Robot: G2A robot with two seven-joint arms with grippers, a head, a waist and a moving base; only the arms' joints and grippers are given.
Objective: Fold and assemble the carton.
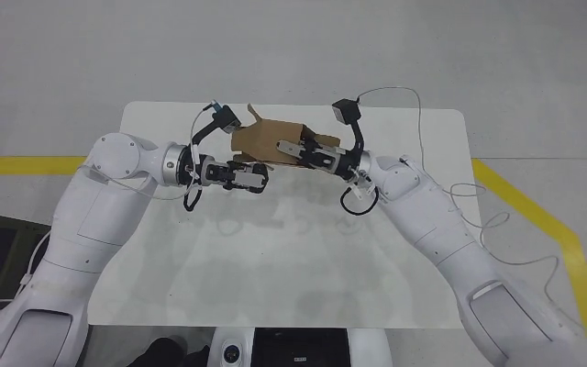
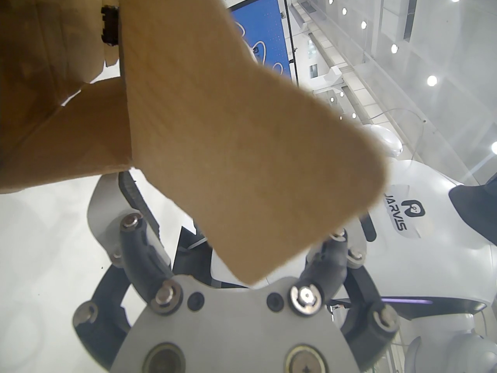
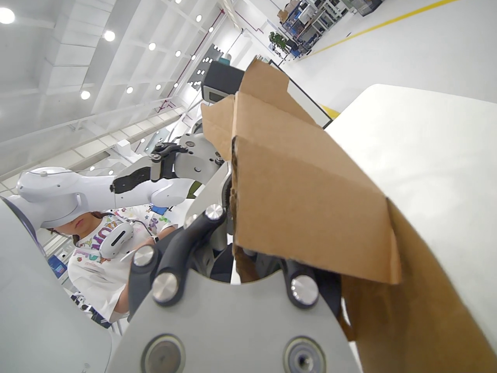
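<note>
A brown carton (image 1: 266,139) with loose flaps sits raised at the far middle of the white table (image 1: 303,266), between both arms. My right gripper (image 1: 292,150) comes in from the right and is shut on a carton wall (image 3: 303,196), which runs between its fingers (image 3: 217,192). My left gripper (image 1: 260,176) sits at the carton's near left corner. A loose flap (image 2: 217,126) lies across the left gripper (image 2: 217,188), whose fingers (image 2: 130,190) stand spread on either side, open. The right wrist view also catches the left gripper (image 3: 155,170) beyond the carton.
Thin cables (image 1: 404,92) loop above the right arm at the table's far right. The near half of the table (image 1: 275,284) is bare white surface. Yellow floor tape (image 1: 37,165) runs past both table sides.
</note>
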